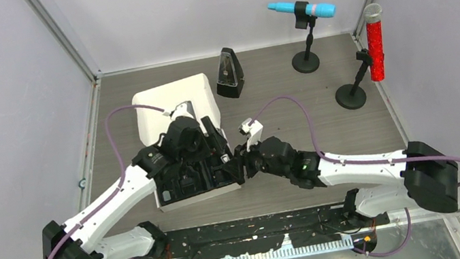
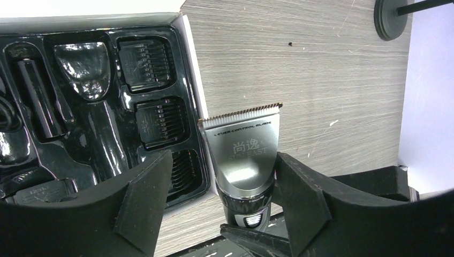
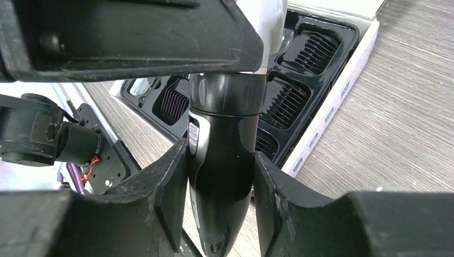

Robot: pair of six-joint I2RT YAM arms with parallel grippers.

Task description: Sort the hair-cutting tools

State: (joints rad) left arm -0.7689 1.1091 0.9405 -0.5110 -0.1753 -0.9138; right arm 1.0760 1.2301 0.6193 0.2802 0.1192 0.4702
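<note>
On my overhead feed a black pyramid metronome (image 1: 228,73) stands upright on the wood-grain counter (image 1: 289,86), beyond the left tool (image 2: 224,158) and right tool (image 3: 218,155) and well apart from both. Farther off, to the right of the right tool, a blue microphone (image 1: 302,9) sits roughly level in the clip of a short stand with a round black foot (image 1: 305,62). Further right, near the grey side wall (image 1: 447,35), a red microphone (image 1: 376,42) stands upright beside its own stand's disc base (image 1: 351,96).
</note>
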